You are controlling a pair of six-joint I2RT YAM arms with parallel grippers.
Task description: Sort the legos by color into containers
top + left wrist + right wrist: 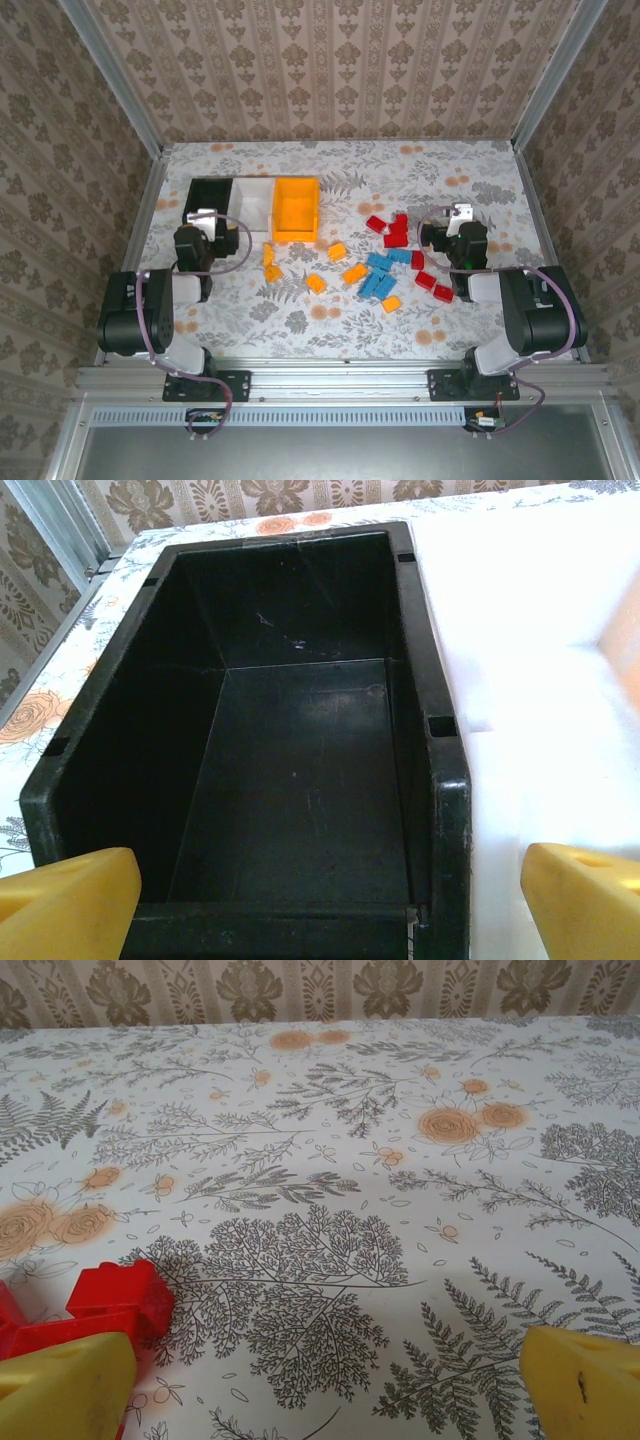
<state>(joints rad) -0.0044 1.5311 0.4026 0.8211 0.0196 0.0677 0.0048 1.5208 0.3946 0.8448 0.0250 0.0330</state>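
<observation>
Yellow pincer fingertips (70,900), glossy black bin (447,780)

The surface (400,170) is showing a pale cloth printed with grey ferns and orange roses. Three open containers are sitting on it in a touching row at the far left: a black bin (215,192), a white bin (254,200) and an orange bin (296,208). Legos are lying loose to their right. Red legos (396,232) are clustering farthest back, with a few nearer. Blue legos (378,275) are bunching in the middle, and orange legos (354,273) are lying scattered between them and the bins.
</observation>
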